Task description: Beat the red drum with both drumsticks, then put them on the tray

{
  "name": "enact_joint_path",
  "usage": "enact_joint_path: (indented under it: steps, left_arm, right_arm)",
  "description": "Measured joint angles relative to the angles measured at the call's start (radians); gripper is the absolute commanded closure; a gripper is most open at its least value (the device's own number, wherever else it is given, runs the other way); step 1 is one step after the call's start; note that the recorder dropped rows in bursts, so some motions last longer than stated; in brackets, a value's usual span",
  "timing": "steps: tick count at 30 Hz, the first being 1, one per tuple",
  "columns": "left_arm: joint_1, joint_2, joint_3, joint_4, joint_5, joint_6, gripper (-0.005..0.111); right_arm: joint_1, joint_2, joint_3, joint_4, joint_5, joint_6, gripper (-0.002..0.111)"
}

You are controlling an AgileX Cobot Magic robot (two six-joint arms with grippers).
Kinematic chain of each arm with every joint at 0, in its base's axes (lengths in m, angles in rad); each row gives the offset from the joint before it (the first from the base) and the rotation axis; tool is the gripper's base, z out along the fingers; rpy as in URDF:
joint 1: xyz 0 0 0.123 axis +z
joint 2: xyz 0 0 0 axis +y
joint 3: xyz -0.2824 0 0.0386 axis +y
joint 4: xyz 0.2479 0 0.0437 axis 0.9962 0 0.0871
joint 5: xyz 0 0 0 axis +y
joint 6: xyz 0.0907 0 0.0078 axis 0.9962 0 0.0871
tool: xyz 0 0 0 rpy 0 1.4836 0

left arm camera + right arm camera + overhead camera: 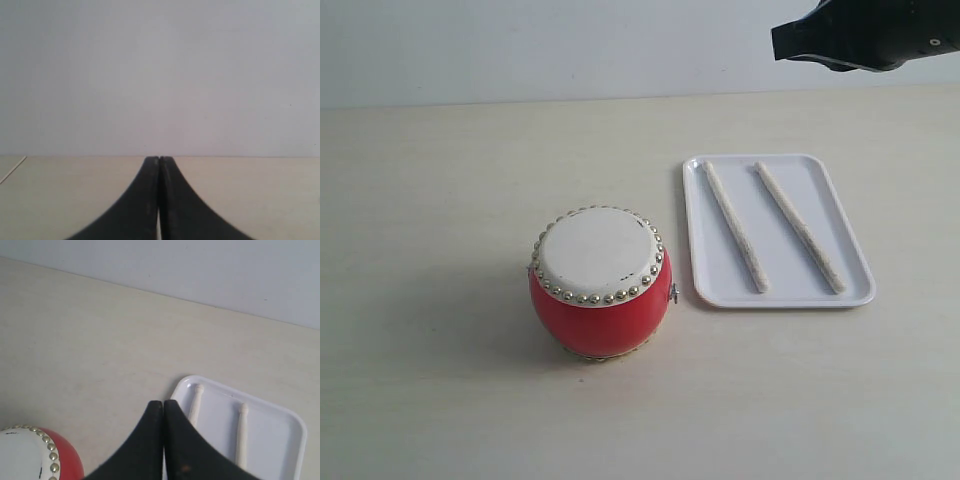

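Note:
The red drum (600,283) stands on the table left of the white tray (776,297). Two pale drumsticks lie side by side in the tray, one on its left (734,226) and one on its right (800,227). In the right wrist view the drum (30,456), the tray (280,415) and both sticks (196,404) (242,435) show below my right gripper (163,404), which is shut and empty, high above the table. My left gripper (159,160) is shut on nothing, facing bare table and wall. The right arm (865,35) shows only at the exterior view's top right.
A pale wooden table (440,200) runs back to a plain light wall (520,45). A thin line (12,170) marks the table in the left wrist view.

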Motion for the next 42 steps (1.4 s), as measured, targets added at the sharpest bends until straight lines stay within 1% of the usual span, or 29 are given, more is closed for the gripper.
enact_joint_path:
  steps: [7,9,14,17,25,31,42]
  left_arm:
    - [0.0,0.028,0.0,0.011,0.017,0.0,0.107]
    - [0.0,0.028,0.0,0.034,0.028,-0.023,0.107]
    - [0.0,0.028,0.005,0.169,0.043,-0.194,0.107]
    - [0.0,0.028,0.02,0.217,0.043,-0.257,0.107]
    - [0.0,-0.04,0.107,0.266,0.043,-0.277,0.107]
    - [0.0,-0.083,0.131,0.284,0.044,-0.311,0.107]
    - [0.0,-0.083,0.174,0.292,0.07,-0.317,0.107]
  right_arm:
    - [0.0,0.0,0.0,0.0,0.0,0.0,0.108]
    - [0.0,0.0,0.0,0.0,0.0,0.0,0.108]
    - [0.0,0.0,0.0,0.0,0.0,0.0,0.108]
    - [0.0,0.0,0.0,0.0,0.0,0.0,0.108]
    - [0.0,0.0,0.0,0.0,0.0,0.0,0.108]
    - [0.0,0.0,0.0,0.0,0.0,0.0,0.108]
    - [0.0,0.0,0.0,0.0,0.0,0.0,0.108]
